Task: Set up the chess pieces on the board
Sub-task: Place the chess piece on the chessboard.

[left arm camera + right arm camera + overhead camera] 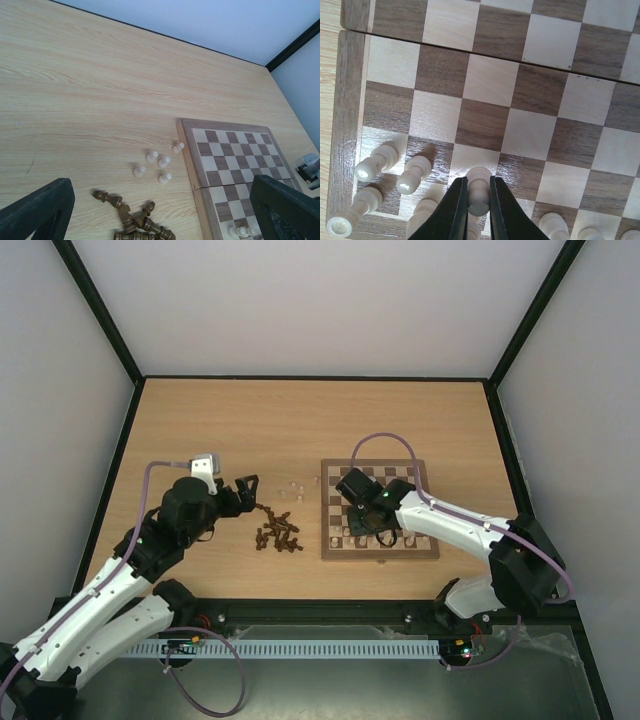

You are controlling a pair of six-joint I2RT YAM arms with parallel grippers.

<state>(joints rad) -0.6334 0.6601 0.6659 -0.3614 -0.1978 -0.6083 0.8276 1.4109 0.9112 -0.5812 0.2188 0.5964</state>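
Wooden table (300,420) carries the board (332,502); right gripper (479,189) clamps a cream pawn (478,175) beside placed pawns (413,175) at its left, release likely next; left gripper (161,200) gapes above dark chessmen (134,220)

The two dark fingers (456,210) of the right gripper (478,187) cover the lower part of a pale piece (479,176), so its foot cannot be seen. The board (485,125) runs off the top and right of that picture, and the pale pieces at the bottom (554,227) are cut off. In the left wrist view, the pile of dark pieces (132,220) is cut by the bottom edge. The fingers of the left gripper (162,182) look blurry in the corners. From above, the chess pieces (280,532) are too small to tell which kind each one is.
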